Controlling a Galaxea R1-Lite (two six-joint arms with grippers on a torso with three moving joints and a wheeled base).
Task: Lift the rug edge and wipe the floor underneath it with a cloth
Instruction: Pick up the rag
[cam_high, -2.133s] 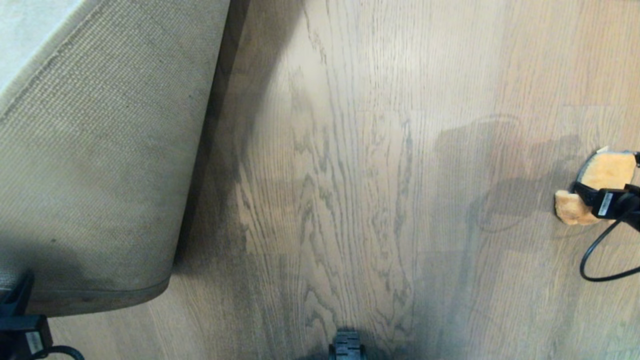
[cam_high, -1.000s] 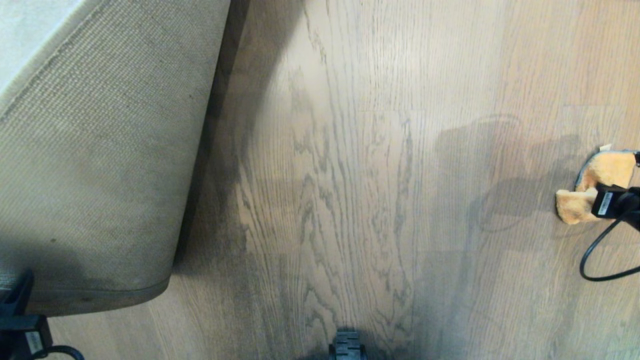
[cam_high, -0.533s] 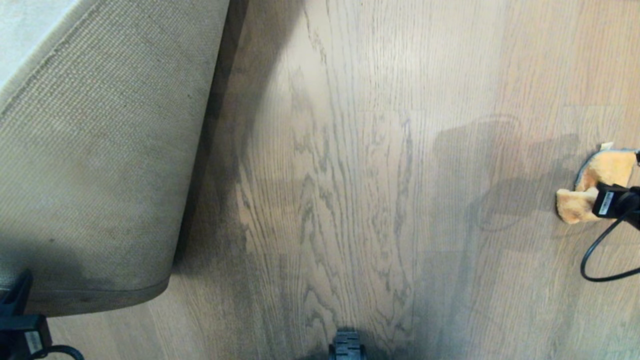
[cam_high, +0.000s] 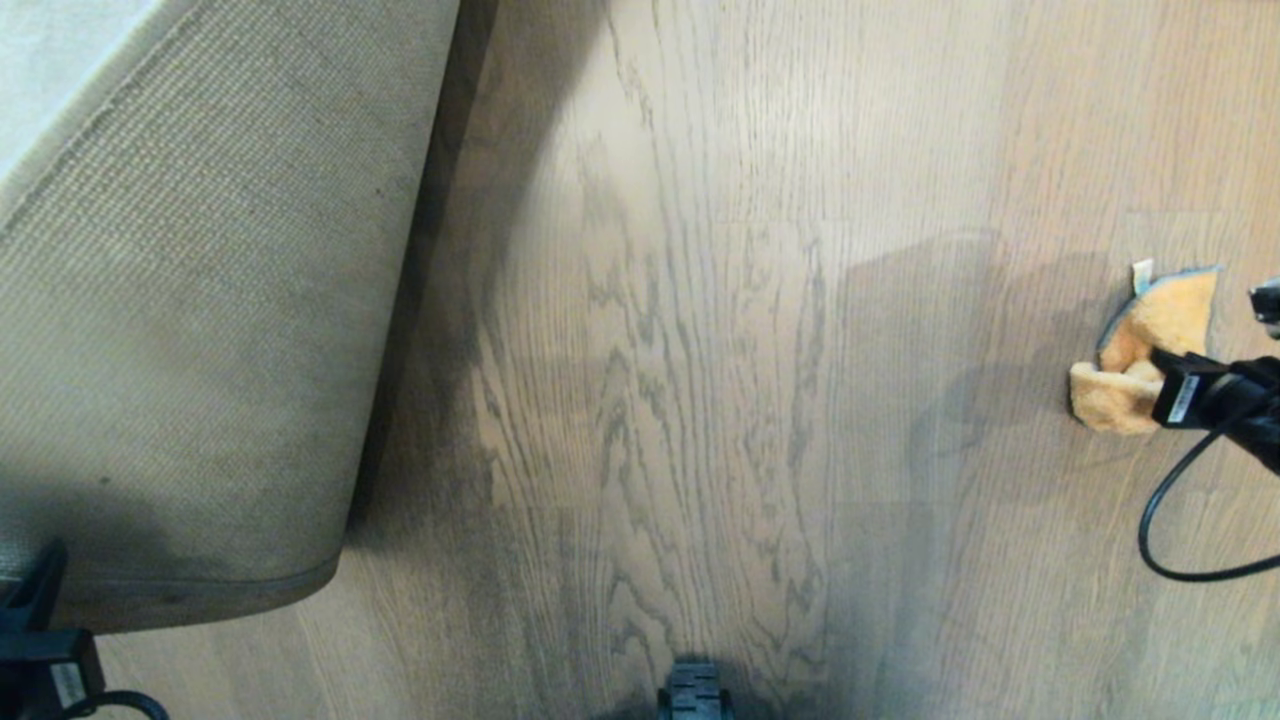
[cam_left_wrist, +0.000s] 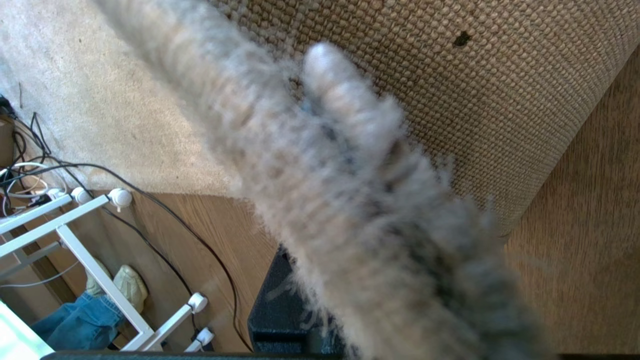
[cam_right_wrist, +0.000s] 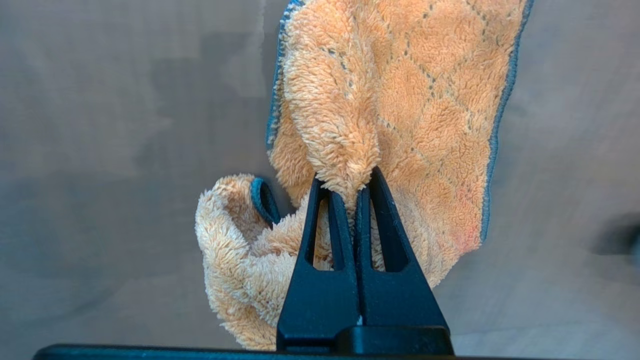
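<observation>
The right gripper (cam_high: 1150, 385) pinches the cloth (cam_high: 1150, 340) well to the right of the lifted rug edge (cam_high: 200, 595) (which the left gripper (cam_left_wrist: 350, 165) clamps); bare floor (cam_high: 700, 350) lies between.

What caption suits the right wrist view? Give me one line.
Right gripper pinching a fold of the orange cloth above the wood-grain floor.

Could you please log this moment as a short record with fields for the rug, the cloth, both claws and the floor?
rug edge: folded back and raised, woven tan backing facing up
left claw: shut on the rug edge, at the lower left of the head view
cloth: orange, bunched, at the right side of the head view
right claw: shut on the cloth
floor: uncovered wood-grain planks between rug and cloth
</observation>
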